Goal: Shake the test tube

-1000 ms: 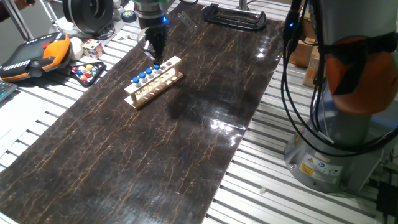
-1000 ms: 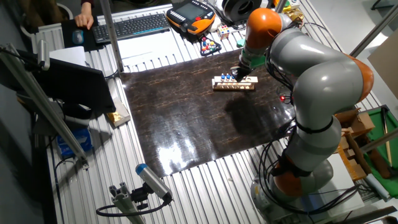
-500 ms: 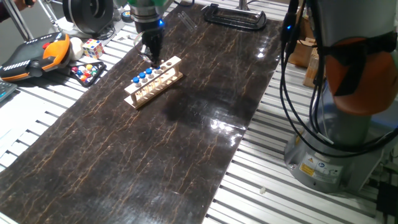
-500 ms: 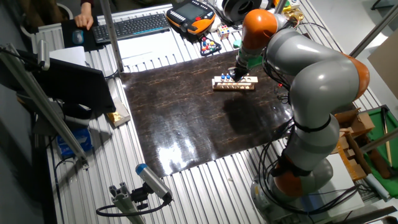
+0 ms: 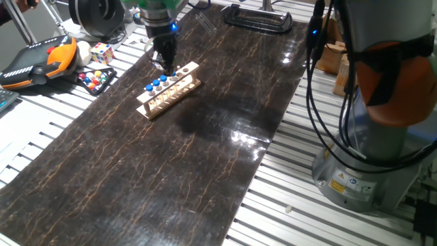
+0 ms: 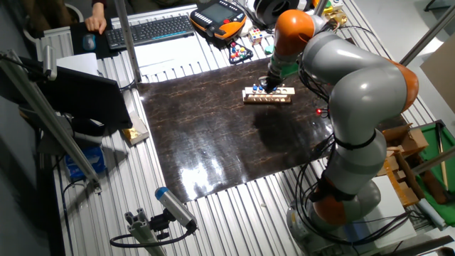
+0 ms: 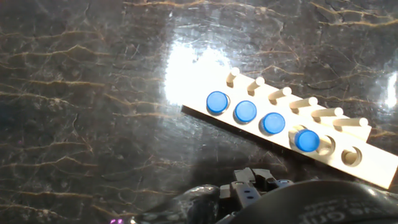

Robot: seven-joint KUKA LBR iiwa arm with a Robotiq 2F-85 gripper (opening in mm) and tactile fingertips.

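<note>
The pale wooden rack (image 7: 348, 158) lies on the dark mat with several blue-capped test tubes standing in a row in it (image 7: 245, 112). The two holes at its right end in the hand view are empty. The cap nearest those holes (image 7: 306, 140) sits slightly off-centre in its hole. My gripper (image 5: 166, 65) hangs just above the far end of the rack (image 5: 168, 89), fingers pointing down; it also shows over the rack (image 6: 267, 97) as the gripper (image 6: 267, 85). The fingertips are dark and small, and their gap does not show. The hand view shows only the hand's dark body at the bottom.
A black clamp (image 5: 257, 16) lies at the mat's far end. An orange teach pendant (image 5: 41, 60), a cube puzzle (image 5: 101, 52) and coloured balls (image 5: 95, 78) sit left of the mat. The robot base (image 5: 382, 137) and cables stand at the right.
The gripper has shifted a little to the left along the rack's far end. The rack and the tubes in it have stayed put.
</note>
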